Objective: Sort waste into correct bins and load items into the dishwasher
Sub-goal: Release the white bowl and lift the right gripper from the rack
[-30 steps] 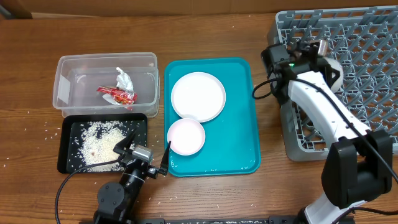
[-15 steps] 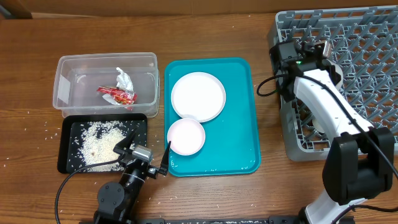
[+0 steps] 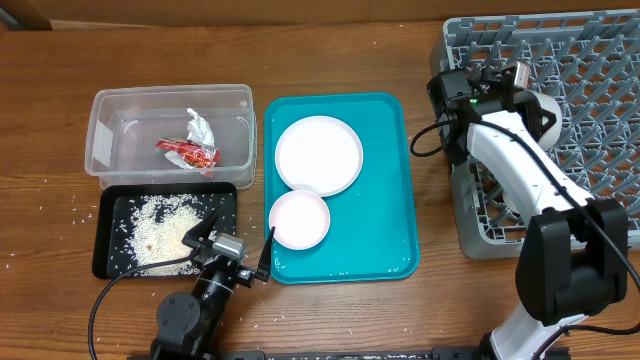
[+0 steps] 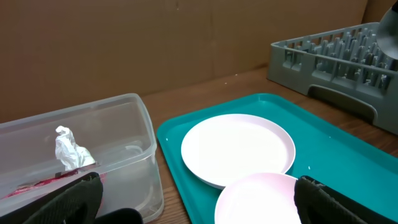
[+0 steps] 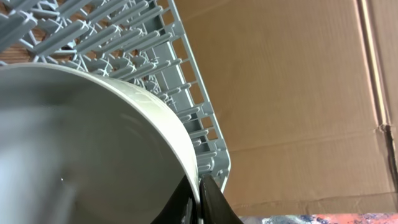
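over the grey dish rack (image 3: 590,60), your right gripper (image 5: 200,190) pinches a white bowl (image 5: 93,143) by its rim; your left gripper (image 4: 199,205) gapes wide near the teal tray (image 4: 348,155); the snack wrapper (image 3: 188,152) print is too small to read.

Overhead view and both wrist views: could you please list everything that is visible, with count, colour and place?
clear rectangular plastic tub: one, transparent, left side of the wooden table
crumpled snack wrapper: one, red-and-white, inside the tub
shallow rectangular tray: one, black, on the robot's side of the tub
rice grains: many, whitish, in the black tray; a few loose on the table nearby
large plastic tray: one, teal, centre
large flat round plate: one, white, on the teal tray
small round bowl: one, pale pink, on the teal tray, next to the plate
pegged plastic dish rack: one, grey, right side
second round bowl: one, white, over the rack
left claw: open, beside the black tray
right claw: shut on the second bowl's rim
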